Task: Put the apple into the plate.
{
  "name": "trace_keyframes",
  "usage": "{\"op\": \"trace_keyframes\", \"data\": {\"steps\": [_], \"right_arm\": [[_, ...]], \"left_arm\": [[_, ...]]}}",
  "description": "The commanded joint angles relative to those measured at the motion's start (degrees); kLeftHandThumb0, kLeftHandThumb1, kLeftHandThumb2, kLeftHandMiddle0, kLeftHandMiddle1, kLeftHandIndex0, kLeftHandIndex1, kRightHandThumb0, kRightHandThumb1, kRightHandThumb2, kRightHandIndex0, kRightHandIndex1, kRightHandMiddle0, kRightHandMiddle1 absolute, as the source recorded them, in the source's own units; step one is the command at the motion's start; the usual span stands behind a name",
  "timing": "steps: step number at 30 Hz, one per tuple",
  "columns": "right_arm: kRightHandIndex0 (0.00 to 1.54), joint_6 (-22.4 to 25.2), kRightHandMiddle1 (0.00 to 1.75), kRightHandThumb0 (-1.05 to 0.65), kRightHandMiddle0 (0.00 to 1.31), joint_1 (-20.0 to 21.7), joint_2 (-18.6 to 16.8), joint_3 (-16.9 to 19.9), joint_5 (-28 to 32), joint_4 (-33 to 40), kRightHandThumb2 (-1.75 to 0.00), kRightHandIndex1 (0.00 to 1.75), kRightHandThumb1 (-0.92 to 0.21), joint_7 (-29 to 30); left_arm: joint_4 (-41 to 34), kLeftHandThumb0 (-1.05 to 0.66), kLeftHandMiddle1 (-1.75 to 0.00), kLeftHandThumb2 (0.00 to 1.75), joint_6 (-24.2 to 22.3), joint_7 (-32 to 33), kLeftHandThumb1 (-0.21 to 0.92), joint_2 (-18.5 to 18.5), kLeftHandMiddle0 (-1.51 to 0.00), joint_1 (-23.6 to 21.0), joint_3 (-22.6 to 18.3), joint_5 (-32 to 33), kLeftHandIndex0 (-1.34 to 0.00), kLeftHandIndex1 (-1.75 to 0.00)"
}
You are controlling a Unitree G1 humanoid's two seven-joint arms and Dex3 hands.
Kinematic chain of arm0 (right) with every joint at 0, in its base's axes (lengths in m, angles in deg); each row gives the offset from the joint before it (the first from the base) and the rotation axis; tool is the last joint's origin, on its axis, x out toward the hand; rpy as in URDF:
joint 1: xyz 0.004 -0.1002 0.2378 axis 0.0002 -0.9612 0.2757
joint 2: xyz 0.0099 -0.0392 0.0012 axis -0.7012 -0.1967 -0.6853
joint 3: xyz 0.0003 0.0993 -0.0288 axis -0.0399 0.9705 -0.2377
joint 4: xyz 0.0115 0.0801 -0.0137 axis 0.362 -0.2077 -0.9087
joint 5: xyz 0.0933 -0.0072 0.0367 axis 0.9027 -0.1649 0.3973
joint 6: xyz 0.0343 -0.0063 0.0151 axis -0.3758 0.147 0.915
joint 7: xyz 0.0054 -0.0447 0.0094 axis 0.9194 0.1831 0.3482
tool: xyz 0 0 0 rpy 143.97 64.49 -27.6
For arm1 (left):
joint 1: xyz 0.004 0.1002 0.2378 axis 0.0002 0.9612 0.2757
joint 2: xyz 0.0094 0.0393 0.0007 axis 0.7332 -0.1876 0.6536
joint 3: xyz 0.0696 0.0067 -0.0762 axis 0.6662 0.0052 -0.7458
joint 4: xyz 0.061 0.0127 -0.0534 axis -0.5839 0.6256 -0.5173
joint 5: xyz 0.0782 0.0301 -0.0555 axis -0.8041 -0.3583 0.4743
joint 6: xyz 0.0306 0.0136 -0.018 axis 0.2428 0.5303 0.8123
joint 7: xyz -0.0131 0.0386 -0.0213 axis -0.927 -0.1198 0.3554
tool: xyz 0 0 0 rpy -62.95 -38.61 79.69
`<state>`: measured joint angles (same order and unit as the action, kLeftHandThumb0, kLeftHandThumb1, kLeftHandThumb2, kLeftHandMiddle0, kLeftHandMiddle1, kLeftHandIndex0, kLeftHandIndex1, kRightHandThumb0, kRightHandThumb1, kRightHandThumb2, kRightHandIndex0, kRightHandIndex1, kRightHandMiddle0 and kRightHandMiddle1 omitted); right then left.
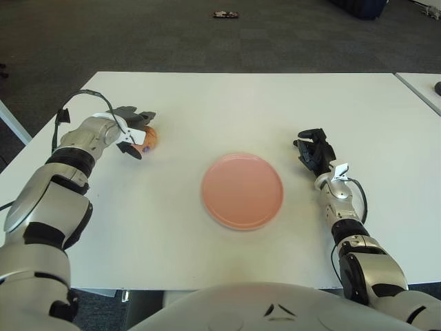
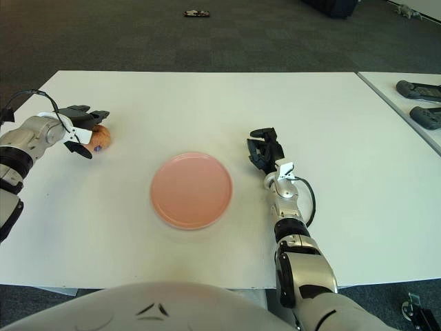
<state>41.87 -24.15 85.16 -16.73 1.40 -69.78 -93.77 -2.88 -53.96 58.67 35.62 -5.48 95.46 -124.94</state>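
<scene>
— Pink plate (image 1: pixel 242 191) sits empty, about mid-tabletop (image 1: pixel 227 103) and a bit toward the near edge. Where's the apple (image 1: pixel 147 139)?

— Over by the left edge, down on the white surface. The left hand (image 1: pixel 132 131) is right beside it, one dark finger reaching over the top and another held open at its near side.

— Clamped, then?

— Not yet; the hand is still spread open beside it, though from where I stand the fingers hide most of the fruit. The apple seems to be touching the tabletop rather than lifted.

— And the other hand?

— The right hand (image 2: pixel 264 153) shows just beside the plate, on its right, fingers curled in and holding nothing.

— So what worries you?

— The hold. If those fingers only pinch the top and near side, a round apple could squirt out as the arm lifts, then roll toward the left edge and off. The carry is also long; the plate is well apart from the apple, and a loose grip could drop it short. And that plate is shallow. Let go too high and the apple could bounce or roll over the rim.
</scene>
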Motion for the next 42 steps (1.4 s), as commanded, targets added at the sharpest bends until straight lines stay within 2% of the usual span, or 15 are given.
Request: {"op": "trace_keyframes", "data": {"steps": [1,12,18,21,31,34,35,37,38,42], "right_arm": [[0.34,3.04,1.69,-0.35,0.25,-3.30,-0.58,-0.08,-0.46,-2.48,-0.47,1.23,-0.92,0.07],[0.34,3.03,1.69,-0.35,0.25,-3.30,-0.58,-0.08,-0.46,-2.49,-0.47,1.23,-0.92,0.07],[0.34,2.98,1.69,-0.35,0.25,-3.48,-0.67,-0.14,-0.50,-2.31,-0.47,1.23,-0.92,0.13],[0.34,2.97,1.69,-0.35,0.25,-3.52,-0.75,-0.19,-0.54,-2.23,-0.47,1.23,-0.92,0.20],[0.34,2.97,1.69,-0.35,0.25,-3.58,-0.83,-0.24,-0.58,-2.13,-0.47,1.23,-0.92,0.28],[0.34,2.97,1.69,-0.35,0.25,-3.63,-0.90,-0.28,-0.62,-2.06,-0.47,1.23,-0.92,0.34],[0.34,2.98,1.69,-0.35,0.25,-3.63,-0.90,-0.28,-0.62,-2.05,-0.47,1.23,-0.92,0.35],[0.34,2.99,1.69,-0.35,0.25,-3.64,-0.90,-0.29,-0.62,-2.03,-0.47,1.23,-0.92,0.36],[0.34,2.99,1.69,-0.35,0.25,-3.65,-0.90,-0.29,-0.61,-2.02,-0.47,1.23,-0.92,0.37],[0.34,3.00,1.69,-0.35,0.25,-3.66,-0.89,-0.33,-0.60,-2.00,-0.47,1.23,-0.92,0.39]], "left_arm": [[1.06,-0.94,0.00,0.37,0.33,1.03,0.61,-0.13,0.00,-0.61,0.60,-0.54,0.00,-0.20],[2.74,-0.89,0.00,0.43,1.68,2.98,0.56,-0.65,0.00,-1.53,2.78,-2.30,0.00,-0.33],[2.60,-0.81,0.00,0.57,2.02,3.43,0.44,-0.65,0.00,-2.08,3.76,-3.26,0.00,-0.40],[2.85,-0.70,0.00,0.74,1.58,3.98,0.32,-0.95,0.00,-2.37,4.14,-3.66,0.00,-0.40],[4.53,-0.69,0.00,0.80,1.64,3.34,0.29,-1.70,0.00,-3.07,4.77,-3.83,0.00,-0.43],[1.69,-0.64,0.00,0.86,-0.30,-0.39,0.28,-2.22,0.00,-1.98,0.77,1.10,0.00,-0.43],[0.41,-0.54,-0.01,0.96,-1.50,-1.63,0.30,-2.53,-0.02,-1.33,-0.73,2.90,0.00,-0.39],[2.27,-0.47,-0.01,1.02,-4.00,2.24,0.27,-3.11,-0.03,-0.02,2.94,-1.66,0.00,-0.35],[1.08,-0.44,-0.01,1.03,-5.00,1.69,0.25,-2.68,-0.03,0.29,3.69,-2.76,0.00,-0.34],[-1.64,-0.52,0.00,0.94,-6.31,-1.50,0.30,-2.05,-0.01,-0.20,3.89,-3.00,0.00,-0.25]]}}
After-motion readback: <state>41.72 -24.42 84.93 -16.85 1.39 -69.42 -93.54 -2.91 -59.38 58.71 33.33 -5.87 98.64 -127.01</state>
